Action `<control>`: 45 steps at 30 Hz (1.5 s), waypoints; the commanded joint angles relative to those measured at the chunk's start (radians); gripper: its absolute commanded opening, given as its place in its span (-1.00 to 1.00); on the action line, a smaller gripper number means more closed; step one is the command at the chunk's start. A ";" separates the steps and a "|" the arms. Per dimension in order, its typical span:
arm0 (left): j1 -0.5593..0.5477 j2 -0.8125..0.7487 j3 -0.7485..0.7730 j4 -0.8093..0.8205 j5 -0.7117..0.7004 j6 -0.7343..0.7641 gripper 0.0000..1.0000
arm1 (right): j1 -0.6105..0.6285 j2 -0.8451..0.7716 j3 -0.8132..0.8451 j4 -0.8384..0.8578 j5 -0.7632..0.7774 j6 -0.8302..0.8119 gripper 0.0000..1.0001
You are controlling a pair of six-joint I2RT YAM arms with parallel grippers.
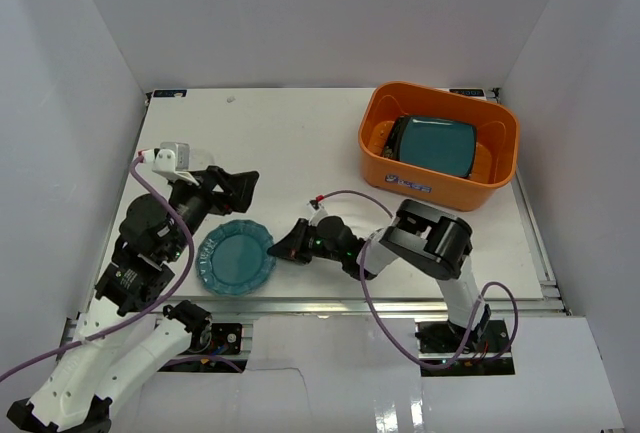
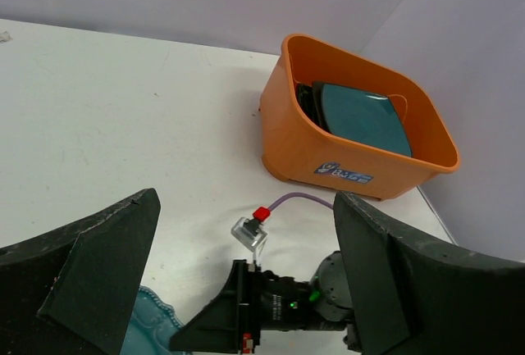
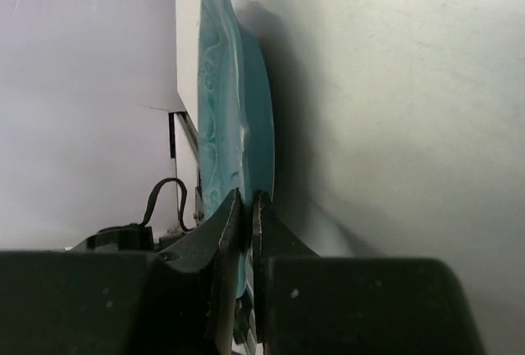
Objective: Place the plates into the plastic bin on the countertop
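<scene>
A blue roundish plate (image 1: 236, 258) lies on the white countertop (image 1: 290, 143) near the front edge. My right gripper (image 1: 287, 249) is shut on its right rim; the right wrist view shows both fingers pinching the plate's edge (image 3: 221, 101). My left gripper (image 1: 236, 187) is open and empty, high above and behind the plate. The orange plastic bin (image 1: 440, 175) stands at the back right and holds a dark teal square plate (image 1: 433, 143) over darker dishes. The left wrist view shows the bin (image 2: 361, 166), the teal plate (image 2: 361, 113) and a corner of the blue plate (image 2: 148, 326).
White walls close in the countertop on the left, back and right. A purple cable (image 1: 350, 196) loops from the right wrist over the table in front of the bin. The metal front rail (image 1: 400, 303) runs along the near edge.
</scene>
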 commanded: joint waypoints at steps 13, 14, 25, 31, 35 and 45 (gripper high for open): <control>-0.001 0.024 0.090 0.001 -0.080 -0.013 0.96 | -0.426 -1.016 -0.024 -0.510 0.104 -0.407 -0.85; -0.002 0.033 0.078 0.003 -0.087 -0.023 0.96 | -0.540 -1.036 -0.007 -0.553 0.081 -0.417 -0.85; -0.001 0.209 0.025 0.103 -0.055 -0.132 0.96 | -1.287 -0.931 0.090 -0.666 -0.319 -0.355 -0.85; 0.011 0.321 0.004 0.116 -0.136 -0.154 0.96 | -1.348 -0.867 0.060 -0.655 -0.318 -0.359 -0.85; 0.094 0.389 -0.037 0.124 -0.155 -0.207 0.96 | -1.353 -0.858 -0.007 -0.630 -0.306 -0.356 -0.85; 0.444 0.560 -0.126 0.145 -0.020 -0.369 0.96 | -1.359 -0.943 -0.073 -0.744 -0.212 -0.422 0.64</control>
